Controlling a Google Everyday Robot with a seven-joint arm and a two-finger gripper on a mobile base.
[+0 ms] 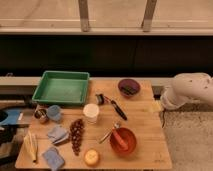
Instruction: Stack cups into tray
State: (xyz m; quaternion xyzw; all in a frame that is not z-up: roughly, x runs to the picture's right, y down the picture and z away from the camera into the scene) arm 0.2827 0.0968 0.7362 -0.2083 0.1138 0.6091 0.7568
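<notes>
**Presently: three cups outside the tray, hand out at 3 o'clock**

Starting from the cups: cream-white cup upright near mid-worktop, mouth up, long axis vertical, just off the near right corner of the green tray. Light-blue cup and metal cup upright too, side by side toward 9 o'clock from the cream one, just beside the tray's near rim. Nothing seen inside the tray, so likely no stacking done yet.

Hand at the worktop's 3 o'clock edge, under the white arm; open or closed cannot be told. From there, cream-white cup at roughly 9 o'clock and nearest of the three, probably first to take from above. Black utensil lying between hand and cup; red-orange bowl at 5 o'clock of the cup, purple bowl toward 1 o'clock.
</notes>
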